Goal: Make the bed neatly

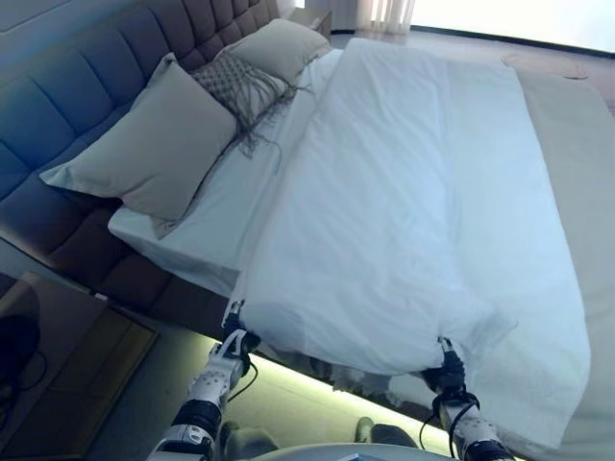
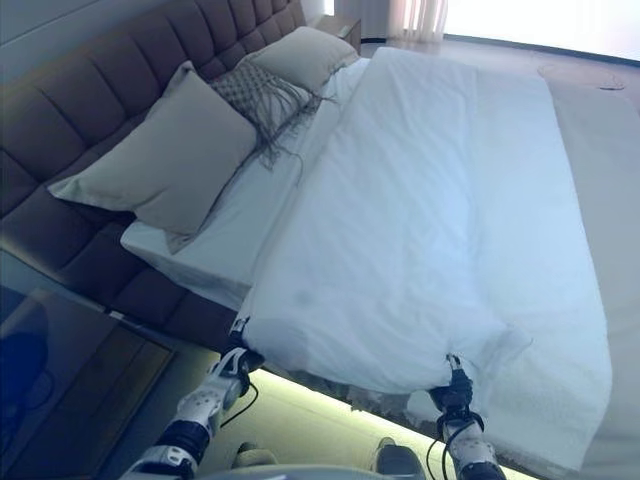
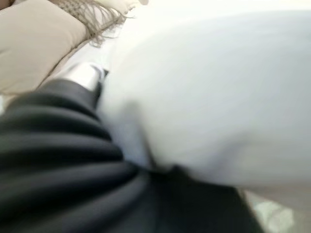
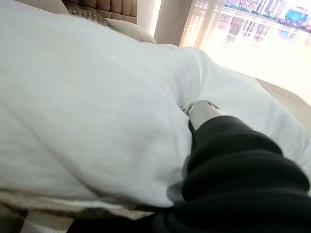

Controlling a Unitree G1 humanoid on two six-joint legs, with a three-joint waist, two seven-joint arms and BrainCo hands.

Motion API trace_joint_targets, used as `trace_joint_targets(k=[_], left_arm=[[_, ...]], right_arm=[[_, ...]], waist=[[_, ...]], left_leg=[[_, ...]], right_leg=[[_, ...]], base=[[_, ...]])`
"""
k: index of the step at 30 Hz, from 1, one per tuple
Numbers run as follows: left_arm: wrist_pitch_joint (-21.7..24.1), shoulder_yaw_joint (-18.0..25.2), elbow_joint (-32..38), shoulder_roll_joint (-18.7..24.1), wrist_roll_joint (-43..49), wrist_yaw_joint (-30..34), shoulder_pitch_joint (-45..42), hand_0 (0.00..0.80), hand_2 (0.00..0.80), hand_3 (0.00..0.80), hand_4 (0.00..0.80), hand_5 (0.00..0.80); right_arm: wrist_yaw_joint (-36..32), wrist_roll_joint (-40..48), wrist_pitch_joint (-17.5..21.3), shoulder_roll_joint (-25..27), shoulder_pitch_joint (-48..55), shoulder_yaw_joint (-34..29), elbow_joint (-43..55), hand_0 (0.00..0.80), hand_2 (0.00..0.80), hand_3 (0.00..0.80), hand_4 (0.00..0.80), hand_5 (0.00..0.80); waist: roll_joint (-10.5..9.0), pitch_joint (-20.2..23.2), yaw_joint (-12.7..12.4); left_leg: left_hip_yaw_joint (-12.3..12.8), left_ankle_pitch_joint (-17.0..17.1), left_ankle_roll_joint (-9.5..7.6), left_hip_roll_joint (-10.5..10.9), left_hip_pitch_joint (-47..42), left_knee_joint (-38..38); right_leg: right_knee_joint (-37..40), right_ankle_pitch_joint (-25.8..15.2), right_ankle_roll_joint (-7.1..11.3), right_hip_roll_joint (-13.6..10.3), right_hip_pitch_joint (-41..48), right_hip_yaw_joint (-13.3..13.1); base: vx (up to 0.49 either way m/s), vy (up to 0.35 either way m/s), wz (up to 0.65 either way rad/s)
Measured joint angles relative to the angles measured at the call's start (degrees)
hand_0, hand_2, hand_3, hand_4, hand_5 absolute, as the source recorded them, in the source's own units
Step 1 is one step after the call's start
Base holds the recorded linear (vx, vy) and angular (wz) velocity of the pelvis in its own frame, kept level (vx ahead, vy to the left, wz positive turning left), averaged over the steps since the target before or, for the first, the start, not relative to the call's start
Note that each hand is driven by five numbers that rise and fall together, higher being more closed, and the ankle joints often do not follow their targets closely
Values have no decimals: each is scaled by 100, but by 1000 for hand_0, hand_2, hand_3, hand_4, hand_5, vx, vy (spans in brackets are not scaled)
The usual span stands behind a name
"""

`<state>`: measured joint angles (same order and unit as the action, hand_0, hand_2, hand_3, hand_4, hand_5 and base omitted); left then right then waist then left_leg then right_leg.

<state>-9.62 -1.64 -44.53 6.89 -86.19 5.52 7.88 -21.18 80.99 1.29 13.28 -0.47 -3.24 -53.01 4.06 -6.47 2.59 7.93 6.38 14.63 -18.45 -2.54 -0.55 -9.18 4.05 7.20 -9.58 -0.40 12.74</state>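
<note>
White duvet [image 1: 404, 192] lies crosswise over the bed [image 1: 567, 173].

Your two head views look steeply down from the bedside, both sharing the broad white fabric duvet [image 1: 404, 202] and beige square pillows [image 2: 165, 165] toward 10 o'clock, your wrist views sit very close against that duvet's edge.

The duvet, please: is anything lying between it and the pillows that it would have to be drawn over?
Nothing visible does. Only bare sheet lies between the duvet and the pillows. The left hand and right hand are at its near edge, fingers hidden in the cloth.
</note>
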Motion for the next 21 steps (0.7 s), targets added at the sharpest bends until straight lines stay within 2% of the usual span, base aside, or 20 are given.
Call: trace_joint_targets(k=[3, 4, 6, 7, 9, 10, 11, 13, 15, 17, 19, 21], left_arm=[[-25, -197, 44, -2, 68, -18, 61, 800, 800, 800, 800, 800], [-30, -255, 50, -11, 130, -51, 96, 800, 800, 800, 800, 800], [-81, -450, 68, -15, 246, -135, 176, 800, 800, 800, 800, 800], [-107, -478, 62, -25, 322, -174, 212, 800, 800, 800, 800, 800], [-126, -573, 24, -29, 424, -281, 229, 800, 800, 800, 800, 800], [-126, -566, 19, -25, 441, -284, 202, 800, 800, 800, 800, 800], [-124, -546, 23, 2, 444, -284, 164, 800, 800, 800, 800, 800], [-91, -536, 24, 97, 445, -310, 79, 800, 800, 800, 800, 800], [-8, -549, 23, 125, 486, -304, 91, 800, 800, 800, 800, 800], [91, -706, 14, 111, 681, -258, 253, 800, 800, 800, 800, 800], [298, -1005, -53, 153, 681, -91, 582, 800, 800, 800, 800, 800], [569, -1226, -436, 142, 672, 135, 1013, 800, 800, 800, 800, 800]], right_arm=[[399, -546, 231, 5, 1, 1, 125, 800, 800, 800, 800, 800], [555, -679, 315, -5, 26, 37, 181, 800, 800, 800, 800, 800], [731, -841, 419, 45, 64, 87, 282, 800, 800, 800, 800, 800], [742, -836, 444, 43, 87, 89, 281, 800, 800, 800, 800, 800], [778, -824, 447, 67, 106, 76, 290, 800, 800, 800, 800, 800], [813, -822, 446, 3, 157, 82, 331, 800, 800, 800, 800, 800], [891, -821, 446, -13, 112, 98, 386, 800, 800, 800, 800, 800], [950, -709, 441, -144, 211, 188, 496, 800, 800, 800, 800, 800], [950, -708, 438, -274, 296, 223, 508, 800, 800, 800, 800, 800], [951, -707, 463, -244, 247, 436, 504, 800, 800, 800, 800, 800], [944, -703, 500, -106, -192, 887, 296, 800, 800, 800, 800, 800], [956, -703, 591, -77, -740, 1109, 78, 800, 800, 800, 800, 800]], waist=[[11, -3, 104], [-73, -2, 119], [-117, -23, 124], [-151, -40, 111], [-122, -41, 105], [-185, -47, 116], [-156, -37, 73], [-227, -19, 89], [-298, -4, 95], [-289, 0, 97], [-255, 11, 25], [-174, -81, -5]], left_leg=[[-19, -407, -176, 441, -164, 183], [-23, -481, -264, 648, -182, 136], [14, -688, -416, 948, -179, -185], [43, -843, -445, 1018, -164, -413], [144, -1089, -495, 1038, -76, -818], [219, -1222, -539, 1101, -55, -1010], [326, -1288, -567, 1076, -63, -1049], [463, -1380, -585, 1126, -21, -1114], [402, -1363, -558, 1127, 165, -1200], [27, -1340, -557, 1153, 603, -1324], [-108, -1255, -564, 1132, 1248, -1533], [-198, -1111, -581, 1124, 1738, -1592]], right_leg=[[-45, -51, 331, -453, 22, -75], [-67, -76, 415, -689, 38, -147], [-116, -84, 540, -1031, 158, -183], [-49, -100, 625, -1141, 279, -168], [-107, -90, 681, -1246, 364, -126], [-177, -120, 699, -1275, 275, -88], [-382, -127, 688, -1362, 118, -52], [-512, -139, 676, -1375, -76, -76], [-503, -143, 677, -1346, -185, -83], [-513, -129, 656, -1298, -377, -222], [-544, -152, 684, -1286, -910, -228], [-551, -247, 672, -1251, -1311, -283]], base=[[90, 579, 10], [70, 479, 4], [108, 355, 5], [99, 270, 6], [69, 321, -9], [46, 378, -43], [0, 277, -60], [-8, 238, -48], [-99, 166, 7], [-362, 146, 49], [-433, 138, 37], [-330, 104, 17]])
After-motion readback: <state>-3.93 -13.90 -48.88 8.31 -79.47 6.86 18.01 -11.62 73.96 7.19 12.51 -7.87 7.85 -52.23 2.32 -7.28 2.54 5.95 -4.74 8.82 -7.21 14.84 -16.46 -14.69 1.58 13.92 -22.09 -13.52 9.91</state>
